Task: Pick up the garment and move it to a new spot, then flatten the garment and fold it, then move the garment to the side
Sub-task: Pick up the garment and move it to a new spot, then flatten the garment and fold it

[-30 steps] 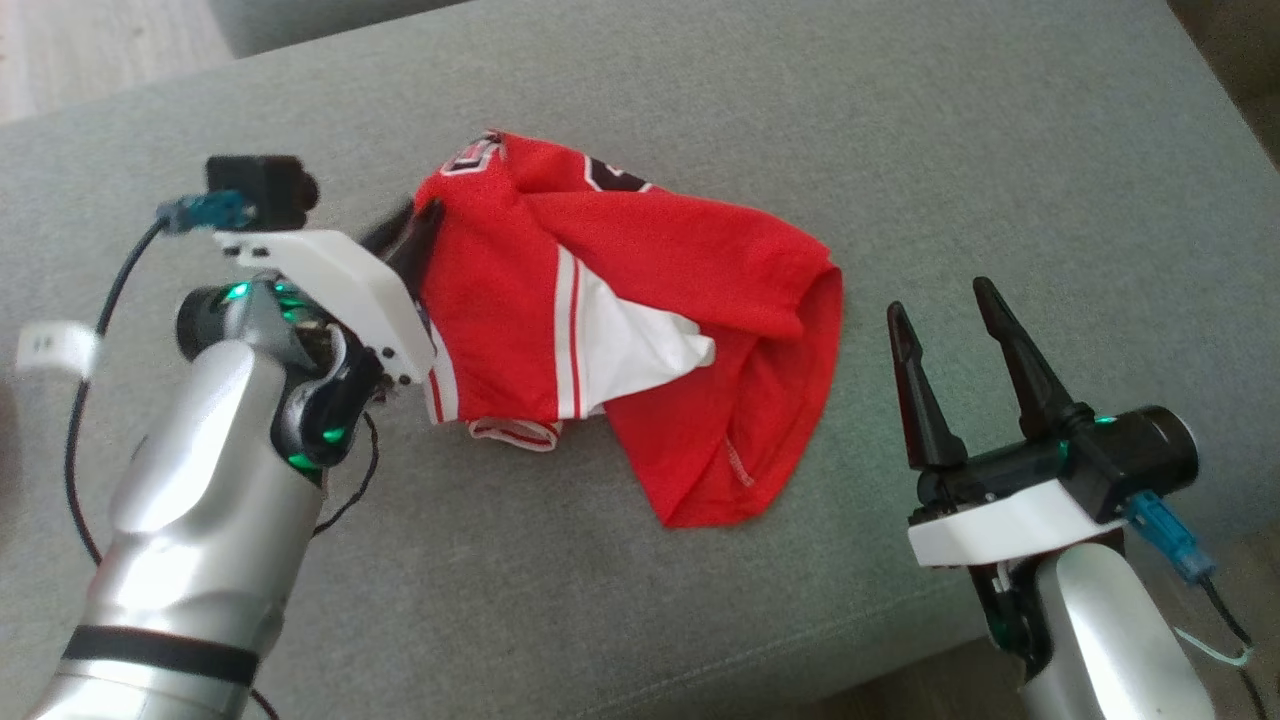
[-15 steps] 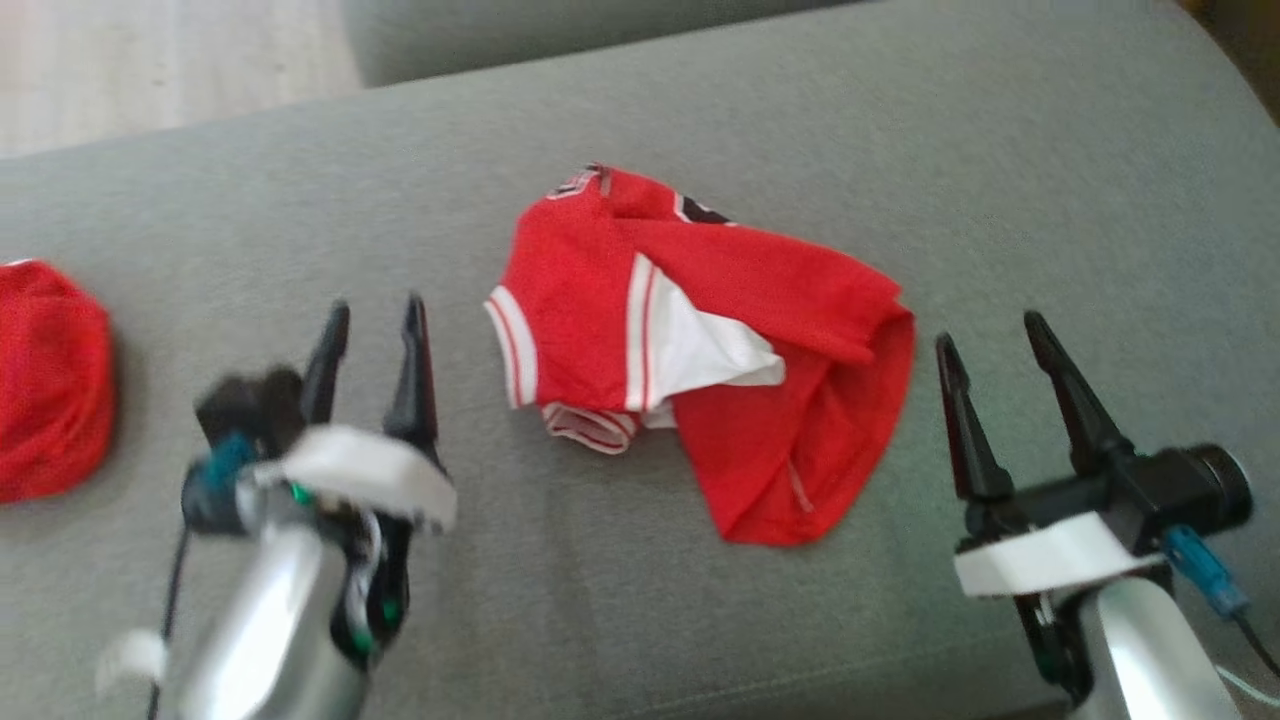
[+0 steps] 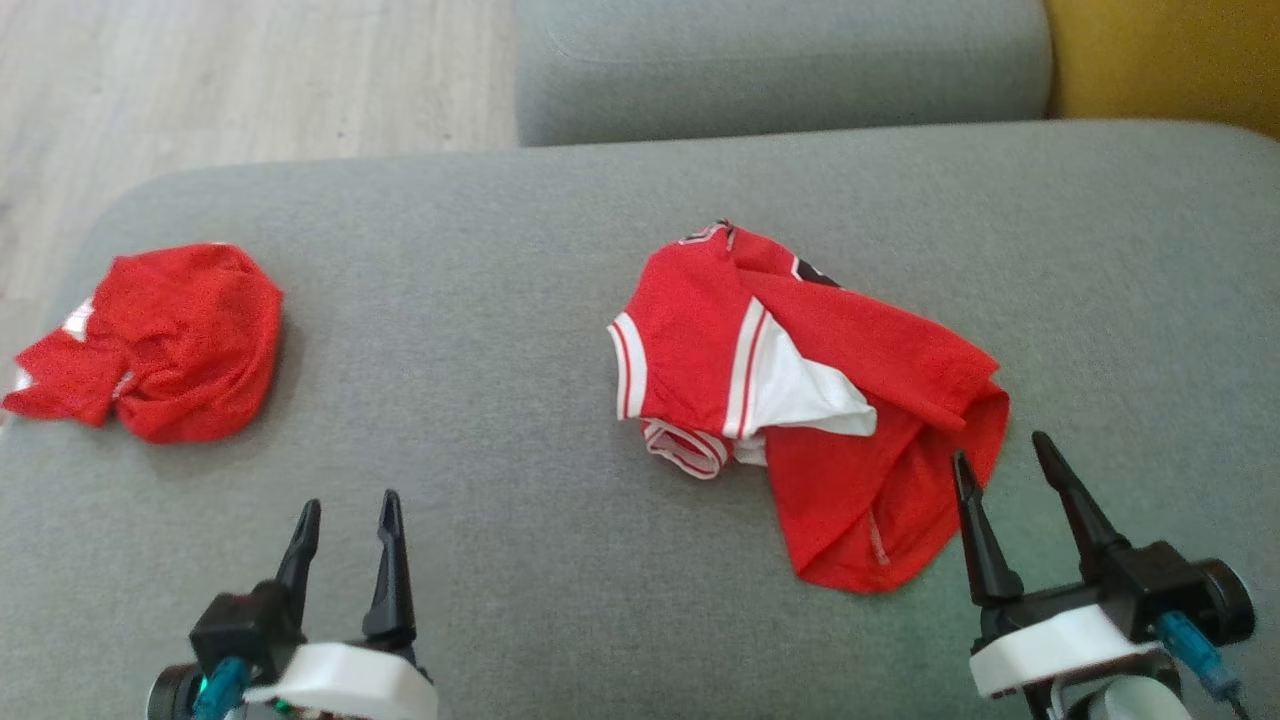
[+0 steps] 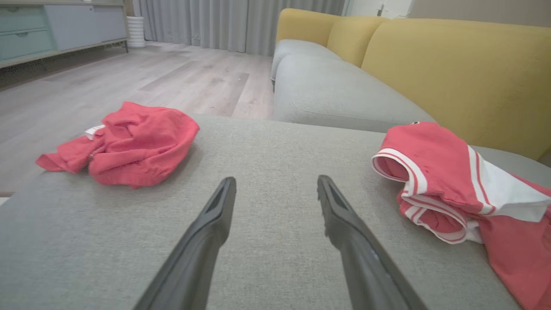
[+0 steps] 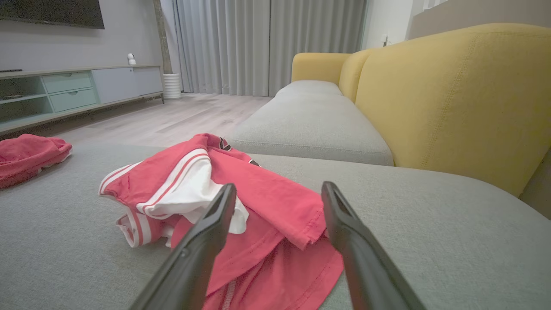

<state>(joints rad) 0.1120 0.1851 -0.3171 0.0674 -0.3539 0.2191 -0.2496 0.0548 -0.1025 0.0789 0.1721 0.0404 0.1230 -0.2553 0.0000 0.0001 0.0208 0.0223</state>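
Lying crumpled on a grey sofa cushion (image 3: 500,250), a red-and-white jersey (image 3: 690,345) waits between the robot's two grippers, both spread wide and holding nothing. The left gripper (image 3: 349,500) hangs well off the jersey's left, nearer the robot, above bare upholstery. The right gripper (image 3: 1000,447) sits at the jersey's near right hem (image 3: 860,560), one finger crossing that edge in the head view, though contact cannot be judged. A second red heap (image 3: 170,335) lies far to the jersey's left and looks to be no part of this step. With the jersey set down and doubled over itself, a white panel (image 3: 800,390) lying on top of the red cloth, flattening appears to be the job in hand. Done well, that likely means the left gripper closing in on the striped cuff (image 3: 625,365) on the jersey's left while the right takes the hem beside it, each pinching only the top layer of cloth and none of the cushion beneath the jersey. A low, even pull outward from the jersey's middle should open the fold; lifting high or tugging one side alone risks dragging the whole bundle or bunching it again
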